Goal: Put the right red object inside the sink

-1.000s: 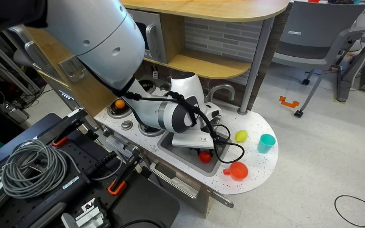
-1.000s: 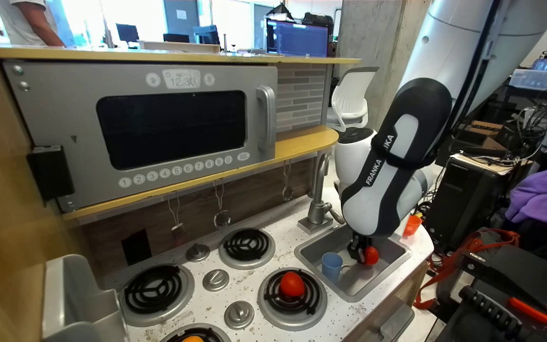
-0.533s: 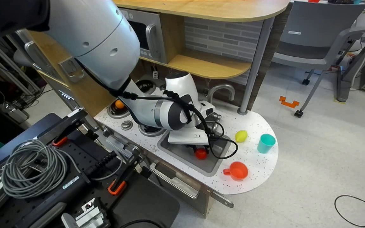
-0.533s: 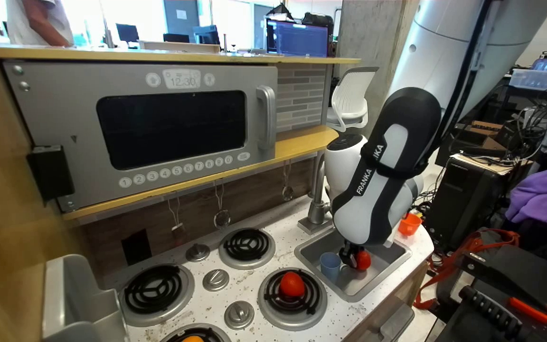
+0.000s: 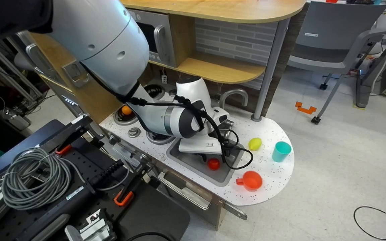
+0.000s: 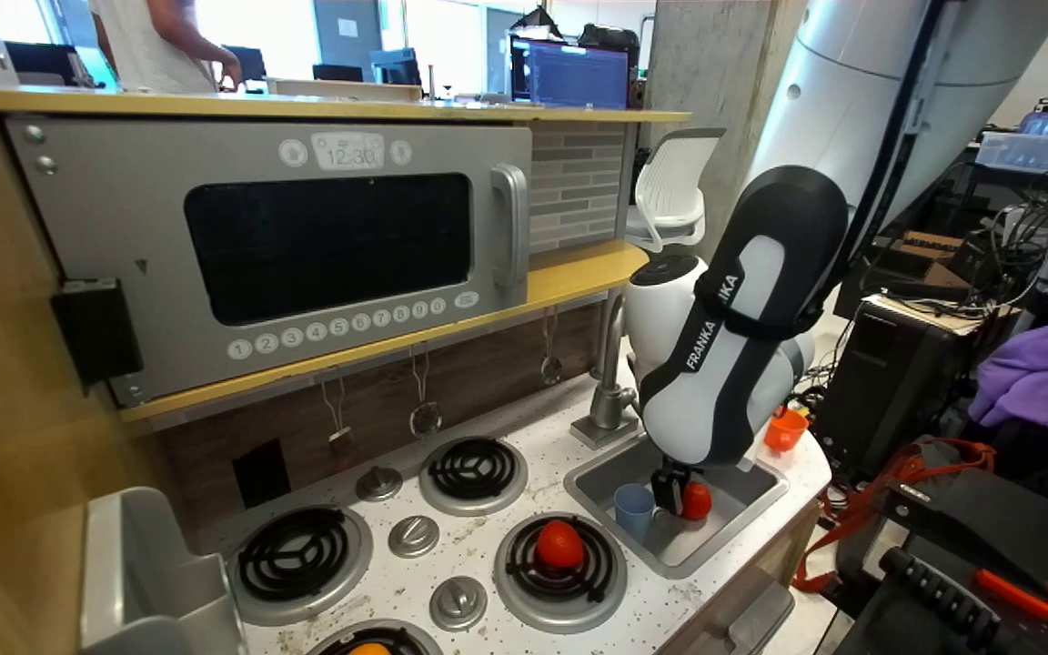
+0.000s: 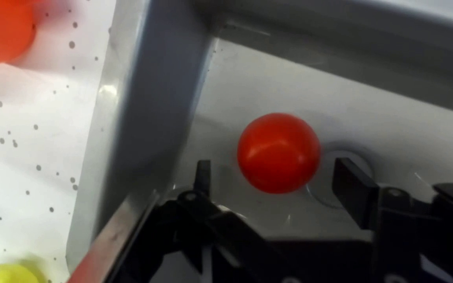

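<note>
The right red object, a shiny round red piece [image 7: 278, 153], rests inside the grey sink [image 7: 368, 106]. Its bright red shows in both exterior views, low in the basin [image 5: 213, 164] [image 6: 696, 500]. My gripper [image 7: 272, 169] points down into the sink with its jaws spread apart. In the wrist view a gap shows on each side of the red piece, between it and the black fingers [image 7: 352, 192]. The arm covers part of the sink in an exterior view.
A blue cup [image 6: 634, 509] stands in the sink near the fingers. The faucet [image 6: 610, 405] rises behind. On the counter are a red cup [image 5: 251, 180], a lemon [image 5: 255, 144] and a cyan cup [image 5: 281, 151]. Another red piece [image 6: 560, 544] sits on a burner.
The arm shifted toward the burners inside the sink, carrying the red piece, then nearly stopped. The fingers have since opened and let go of it.
</note>
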{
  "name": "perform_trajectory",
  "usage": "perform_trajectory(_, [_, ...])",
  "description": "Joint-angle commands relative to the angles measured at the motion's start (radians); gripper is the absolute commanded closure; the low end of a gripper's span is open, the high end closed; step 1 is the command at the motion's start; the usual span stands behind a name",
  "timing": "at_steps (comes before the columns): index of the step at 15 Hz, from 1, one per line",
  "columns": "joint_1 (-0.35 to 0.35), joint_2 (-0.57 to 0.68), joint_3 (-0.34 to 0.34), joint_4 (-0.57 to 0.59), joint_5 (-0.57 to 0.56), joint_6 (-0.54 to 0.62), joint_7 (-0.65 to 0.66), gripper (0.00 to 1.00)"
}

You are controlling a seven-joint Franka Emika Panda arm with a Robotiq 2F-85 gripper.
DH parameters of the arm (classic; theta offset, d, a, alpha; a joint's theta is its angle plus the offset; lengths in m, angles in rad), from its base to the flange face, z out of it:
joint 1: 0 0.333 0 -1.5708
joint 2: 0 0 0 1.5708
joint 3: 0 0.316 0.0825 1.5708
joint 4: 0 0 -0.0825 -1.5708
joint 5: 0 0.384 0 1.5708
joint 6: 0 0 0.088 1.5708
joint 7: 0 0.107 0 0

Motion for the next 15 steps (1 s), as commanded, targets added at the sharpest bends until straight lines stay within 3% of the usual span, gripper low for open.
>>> perform_trajectory(1, [-0.025, -0.075, 0.022, -0.055, -0.012, 0.015, -0.005, 0.0])
perform_trajectory(8, [-0.06, -0.333, 0.074, -0.262, 0.001, -0.006, -0.031, 0.0])
perform_trajectory(15, [-0.221, -0.683, 0.174, -0.574, 0.108, -0.106, -0.08, 0.0])
